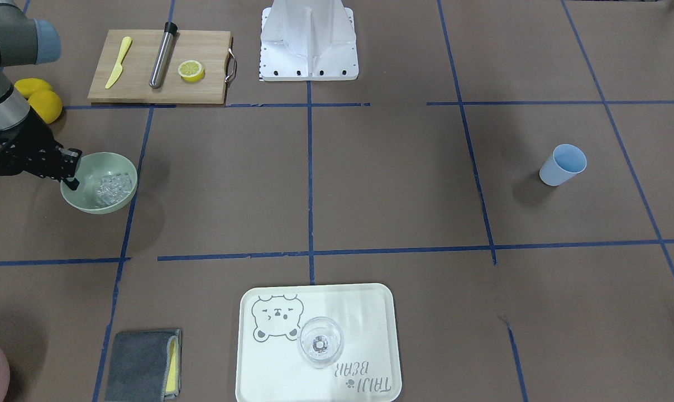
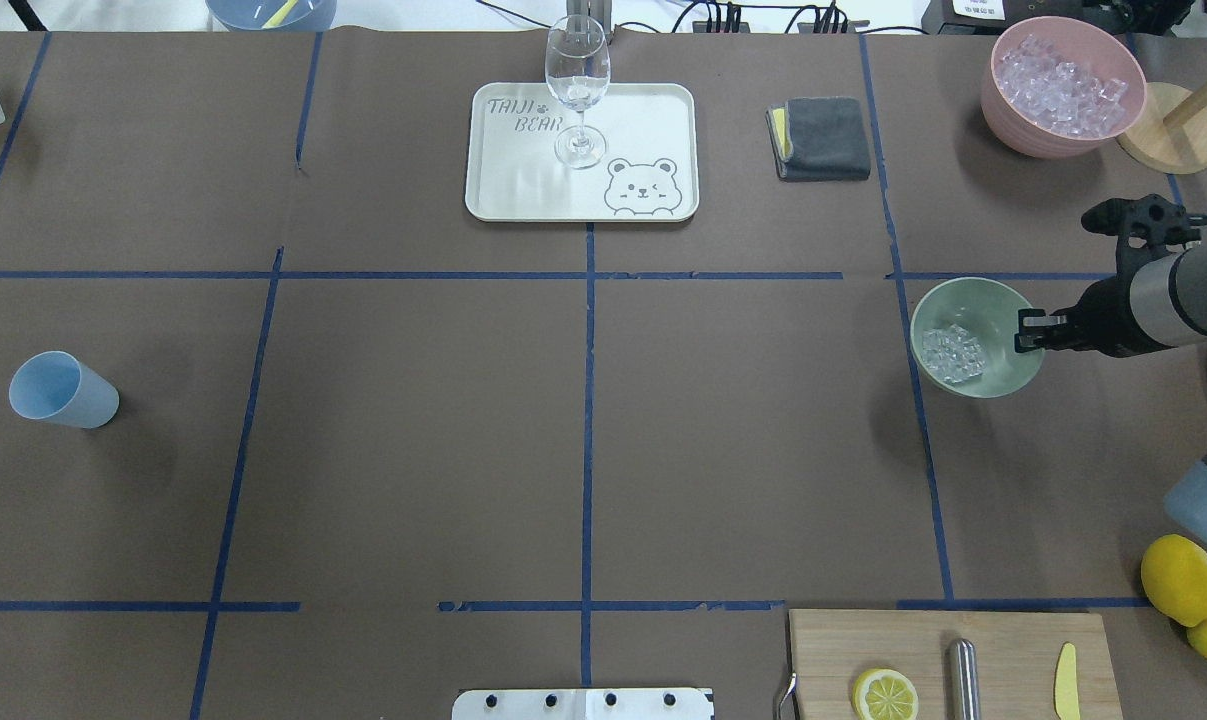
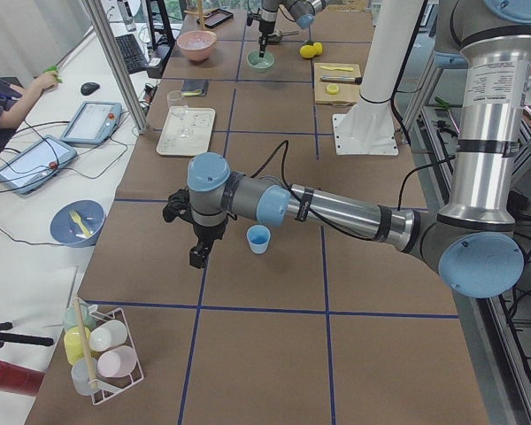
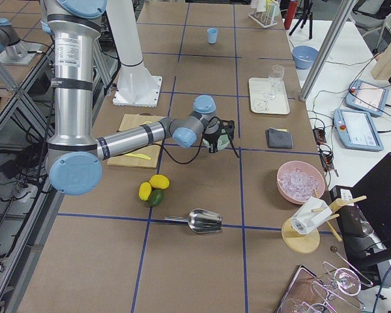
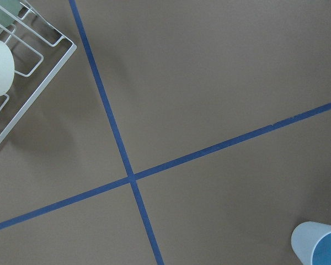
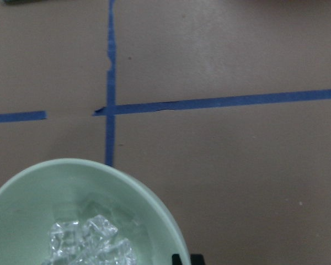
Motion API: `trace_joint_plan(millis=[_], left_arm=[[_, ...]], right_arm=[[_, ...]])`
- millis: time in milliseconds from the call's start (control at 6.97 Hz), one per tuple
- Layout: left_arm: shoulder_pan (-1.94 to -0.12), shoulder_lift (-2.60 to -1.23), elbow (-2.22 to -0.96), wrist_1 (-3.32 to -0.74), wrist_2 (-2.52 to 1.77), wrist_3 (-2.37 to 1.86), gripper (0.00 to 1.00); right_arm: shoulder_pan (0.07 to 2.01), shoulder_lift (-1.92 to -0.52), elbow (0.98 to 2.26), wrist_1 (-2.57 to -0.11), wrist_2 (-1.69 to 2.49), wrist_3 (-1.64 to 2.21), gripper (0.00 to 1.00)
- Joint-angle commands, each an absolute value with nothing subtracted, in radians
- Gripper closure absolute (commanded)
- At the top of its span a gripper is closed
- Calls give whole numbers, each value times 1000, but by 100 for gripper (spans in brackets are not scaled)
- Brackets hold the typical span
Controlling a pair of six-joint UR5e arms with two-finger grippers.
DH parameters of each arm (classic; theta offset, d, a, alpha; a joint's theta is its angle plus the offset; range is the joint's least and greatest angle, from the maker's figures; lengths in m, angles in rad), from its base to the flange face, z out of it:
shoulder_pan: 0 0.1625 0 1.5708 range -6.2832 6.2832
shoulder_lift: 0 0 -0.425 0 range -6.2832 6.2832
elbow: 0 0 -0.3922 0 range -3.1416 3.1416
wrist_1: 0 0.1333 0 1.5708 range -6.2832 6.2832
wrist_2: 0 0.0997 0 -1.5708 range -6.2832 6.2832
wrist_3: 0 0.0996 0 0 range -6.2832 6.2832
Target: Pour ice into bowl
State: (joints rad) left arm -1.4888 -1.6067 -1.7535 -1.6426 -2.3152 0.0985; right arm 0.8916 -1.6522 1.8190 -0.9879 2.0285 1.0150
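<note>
In the front-facing view, the bowl [image 1: 108,163] is being pinched at its rim by the right gripper [image 1: 71,168], one finger inside the wall and one outside. The ice [image 1: 113,187] is lying heaped in the bowl's bottom, on the side away from that gripper. With the cubes inside, the pouring is being judged as done, so the step in hand is probably the setting down and letting go. The bowl is best being kept level and the fingers spread fully before being lifted straight off the rim, lest it be tipped or dragged

In the overhead view, it cannot be told whether the bowl is being held clear of the surface. A pink container [image 2: 1043,140] of more cubes is being shown near the bowl, farther from the robot

In the right wrist view, the rim is being gripped between dark fingertips [image 6: 197,259] at the bottom edge

In the exterior left view, the left gripper [image 3: 197,254] is being held well apart from the bowl, just beside a light blue cup [image 3: 258,239]. Whether it is spread or pressed together cannot be told. The table [image 3: 274,354] is being covered by brown paper crossed with blue tape. An operators' desk with tablets is being seen to the left of the table

In the exterior right view, a metal scoop [image 4: 205,222] is lying well apart from the bowl, toward the robot's right
</note>
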Motion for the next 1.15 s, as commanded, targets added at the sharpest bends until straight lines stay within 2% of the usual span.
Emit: trace_joint_plan(millis=[0,574,718,1005], left_arm=[[-1488,-1605,-1744,-1651,-2313,97,0],[-1486,-1606,-1736,-1654,-2316,95,0],[-1486,-1606,-1736,-1654,-2315,94,0],[-1486,-1606,-1732,-1654,-2315,97,0]], right_arm=[[903,-1709,1714,-876,2066,994,100],[969,-1778,1712,-870,2151,979,98],[985,-1775,1710,-871,2148,939,1],[1143,-1770,1706,-967,2174,634,0]])
